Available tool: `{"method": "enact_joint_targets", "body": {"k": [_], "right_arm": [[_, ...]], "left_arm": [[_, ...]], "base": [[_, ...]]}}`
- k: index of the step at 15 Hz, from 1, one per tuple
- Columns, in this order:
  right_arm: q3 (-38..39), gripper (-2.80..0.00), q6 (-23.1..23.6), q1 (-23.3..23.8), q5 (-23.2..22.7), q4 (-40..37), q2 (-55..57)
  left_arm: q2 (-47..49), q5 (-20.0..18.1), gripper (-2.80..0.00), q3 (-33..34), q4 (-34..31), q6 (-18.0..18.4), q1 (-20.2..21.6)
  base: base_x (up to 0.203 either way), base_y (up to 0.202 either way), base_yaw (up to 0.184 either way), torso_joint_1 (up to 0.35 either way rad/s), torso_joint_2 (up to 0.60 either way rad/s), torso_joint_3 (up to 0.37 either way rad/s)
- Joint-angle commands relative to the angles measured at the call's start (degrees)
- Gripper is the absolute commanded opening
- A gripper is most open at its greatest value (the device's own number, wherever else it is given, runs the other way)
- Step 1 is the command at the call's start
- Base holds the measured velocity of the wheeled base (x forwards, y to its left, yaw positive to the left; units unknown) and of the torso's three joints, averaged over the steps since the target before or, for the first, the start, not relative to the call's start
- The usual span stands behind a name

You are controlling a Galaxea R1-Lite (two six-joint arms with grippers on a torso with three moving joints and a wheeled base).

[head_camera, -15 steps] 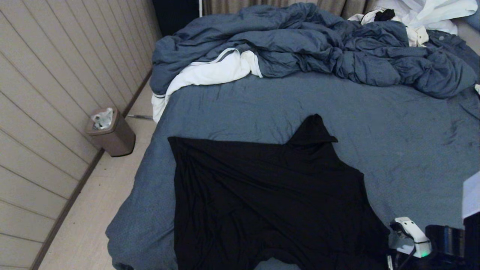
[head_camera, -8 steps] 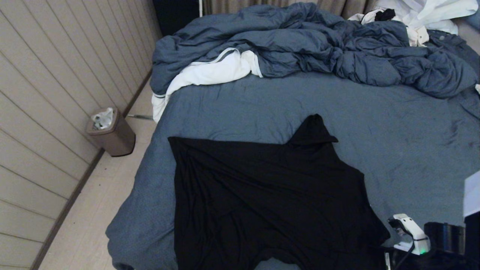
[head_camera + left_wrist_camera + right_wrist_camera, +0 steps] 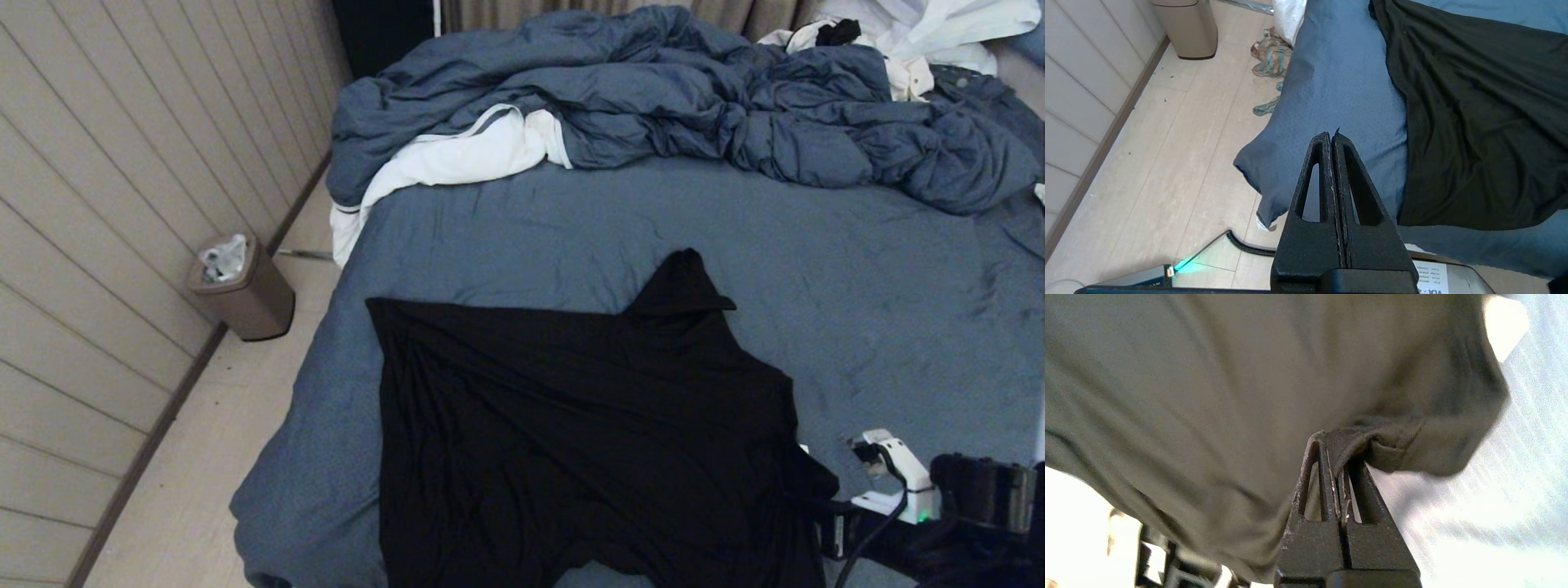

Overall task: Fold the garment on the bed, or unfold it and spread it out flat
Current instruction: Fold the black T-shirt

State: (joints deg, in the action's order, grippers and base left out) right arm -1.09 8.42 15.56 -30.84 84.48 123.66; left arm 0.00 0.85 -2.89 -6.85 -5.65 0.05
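The garment, a black T-shirt, lies spread over the near half of the bed, plain side up, with one sleeve pointing towards the duvet. No print shows. My right gripper is at the shirt's near right corner. In the right wrist view the right gripper is shut on a stitched hem of the garment, and the cloth hangs over it. My left gripper is out of the head view. It hovers shut and empty above the bed's near left corner, beside the garment's edge.
A rumpled blue duvet with white lining fills the far side of the bed, and white clothes are heaped behind it. A brown bin stands by the panelled wall. A patterned cloth and a cable lie on the floor.
My right arm has come forward and to the left at the shirt's near right corner, and that corner has drawn slightly inward. The rest of the shirt lies as before.
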Motion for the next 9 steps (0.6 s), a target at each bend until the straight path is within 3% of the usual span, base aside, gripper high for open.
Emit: {"method": "enact_joint_targets", "body": {"k": [1, 4, 9], "right_arm": [[-2.5, -2.8, -4.3, -2.8, -0.2, 0.2, -5.3], [-9.7, -2.8, -9.3, -5.5, -0.2, -8.6, -10.7], [-32.8, -2.8, -14.1, -5.9, -0.3, -42.3, -20.4]], "left_arm": [[0.0, 0.0, -2.8, 0.0, 0.0, -0.1, 0.0], [0.0, 0.0, -2.8, 0.0, 0.0, -0.1, 0.0], [0.0, 0.0, -2.8, 0.0, 0.0, -0.1, 0.0]], "base": [[0.0, 0.0, 0.0, 0.0, 0.0, 0.0], [0.0, 0.0, 0.0, 0.0, 0.0, 0.0], [0.0, 0.0, 0.0, 0.0, 0.0, 0.0]]}}
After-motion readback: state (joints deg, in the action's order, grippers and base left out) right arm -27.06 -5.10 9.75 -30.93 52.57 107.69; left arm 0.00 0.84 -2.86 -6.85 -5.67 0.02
